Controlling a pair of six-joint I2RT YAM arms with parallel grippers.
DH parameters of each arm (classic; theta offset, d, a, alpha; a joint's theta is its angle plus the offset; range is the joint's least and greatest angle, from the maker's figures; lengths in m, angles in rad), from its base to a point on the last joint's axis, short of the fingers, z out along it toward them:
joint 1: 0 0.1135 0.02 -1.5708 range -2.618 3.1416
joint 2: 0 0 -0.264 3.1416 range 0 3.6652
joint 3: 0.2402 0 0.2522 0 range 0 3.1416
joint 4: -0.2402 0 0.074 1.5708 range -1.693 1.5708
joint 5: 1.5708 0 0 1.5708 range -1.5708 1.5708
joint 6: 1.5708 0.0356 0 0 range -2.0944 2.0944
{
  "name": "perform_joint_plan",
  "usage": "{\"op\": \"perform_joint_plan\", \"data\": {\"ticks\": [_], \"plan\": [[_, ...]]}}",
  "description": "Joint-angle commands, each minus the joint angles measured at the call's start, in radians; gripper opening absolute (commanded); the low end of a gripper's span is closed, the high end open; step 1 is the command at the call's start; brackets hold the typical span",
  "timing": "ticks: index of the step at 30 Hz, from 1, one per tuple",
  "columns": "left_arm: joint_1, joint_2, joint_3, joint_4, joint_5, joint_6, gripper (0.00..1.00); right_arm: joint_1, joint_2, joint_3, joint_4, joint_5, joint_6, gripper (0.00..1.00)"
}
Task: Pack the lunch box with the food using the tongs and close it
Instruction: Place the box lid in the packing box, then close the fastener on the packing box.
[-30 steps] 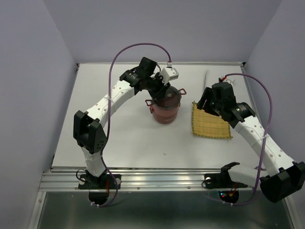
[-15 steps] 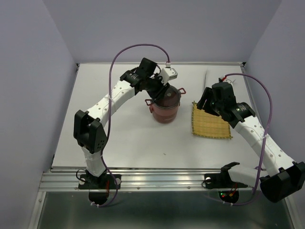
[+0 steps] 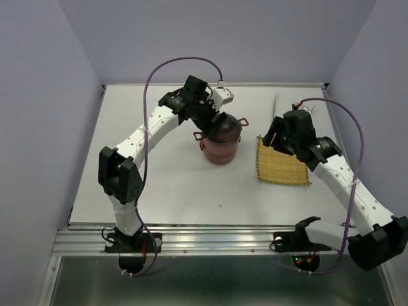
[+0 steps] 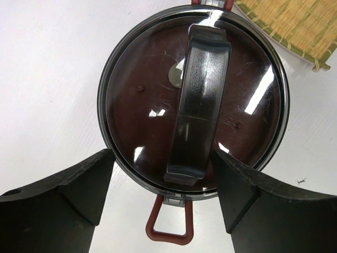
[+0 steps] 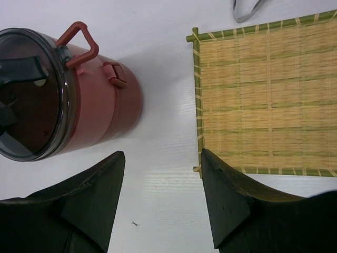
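Now: left gripper (image 4: 163,158) jaws wide, empty, flanking the black lid handle (image 4: 202,100), not touching it. Below it the lunch box (image 3: 220,143) stands with its lid on. Right gripper (image 5: 163,158) open, empty, hovering between box and bamboo mat (image 5: 263,100). Mat bare; tongs (image 5: 245,10) just beyond it. Judged: closing step nearly done. You next lift the left arm straight up, clear of the handle.

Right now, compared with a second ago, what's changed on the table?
The left gripper opened above the closed lunch box, apparently letting go of the lid handle, and its wrist eased slightly toward the far left. The lunch box, right gripper, mat and tongs stayed where they were.
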Motion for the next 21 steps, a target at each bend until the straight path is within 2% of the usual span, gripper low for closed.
{"op": "perform_joint_plan", "data": {"ticks": [1, 4, 5, 9, 10, 12, 13, 15, 16, 17, 18, 19, 21], "plan": [[0.006, -0.05, 0.05, -0.027, -0.014, -0.008, 0.87, 0.002, 0.008, 0.044, 0.036, -0.035, -0.024, 0.65], [0.006, -0.099, 0.058, -0.004, -0.015, -0.021, 0.88, 0.002, 0.054, 0.098, 0.061, -0.08, -0.055, 0.59], [0.006, -0.115, 0.058, 0.003, -0.017, -0.03, 0.99, 0.002, 0.071, 0.13, 0.069, -0.095, -0.064, 0.53], [0.006, -0.223, 0.007, 0.068, -0.027, -0.051, 0.99, 0.002, 0.169, 0.236, 0.084, -0.135, -0.106, 0.06], [0.008, -0.248, -0.013, 0.089, -0.037, -0.071, 0.99, 0.002, 0.192, 0.257, 0.087, -0.161, -0.126, 0.01], [0.015, -0.326, -0.092, 0.166, -0.069, -0.105, 0.99, 0.002, 0.266, 0.299, 0.089, -0.192, -0.14, 0.01], [0.037, -0.352, -0.123, 0.195, -0.075, -0.145, 0.95, 0.002, 0.289, 0.334, 0.09, -0.21, -0.15, 0.01], [0.066, -0.436, -0.23, 0.294, -0.075, -0.203, 0.79, 0.002, 0.346, 0.366, 0.09, -0.212, -0.159, 0.01], [0.106, -0.46, -0.264, 0.325, -0.077, -0.279, 0.37, 0.002, 0.363, 0.397, 0.09, -0.195, -0.166, 0.01], [0.127, -0.484, -0.303, 0.359, -0.074, -0.322, 0.14, 0.002, 0.395, 0.411, 0.09, -0.18, -0.169, 0.01], [0.144, -0.524, -0.373, 0.413, -0.072, -0.362, 0.0, 0.002, 0.412, 0.428, 0.087, -0.168, -0.172, 0.01], [0.158, -0.538, -0.407, 0.434, -0.069, -0.439, 0.0, 0.002, 0.43, 0.457, 0.085, -0.157, -0.185, 0.01], [0.17, -0.572, -0.509, 0.491, -0.037, -0.496, 0.0, 0.002, 0.493, 0.492, 0.072, -0.144, -0.198, 0.01]]}}
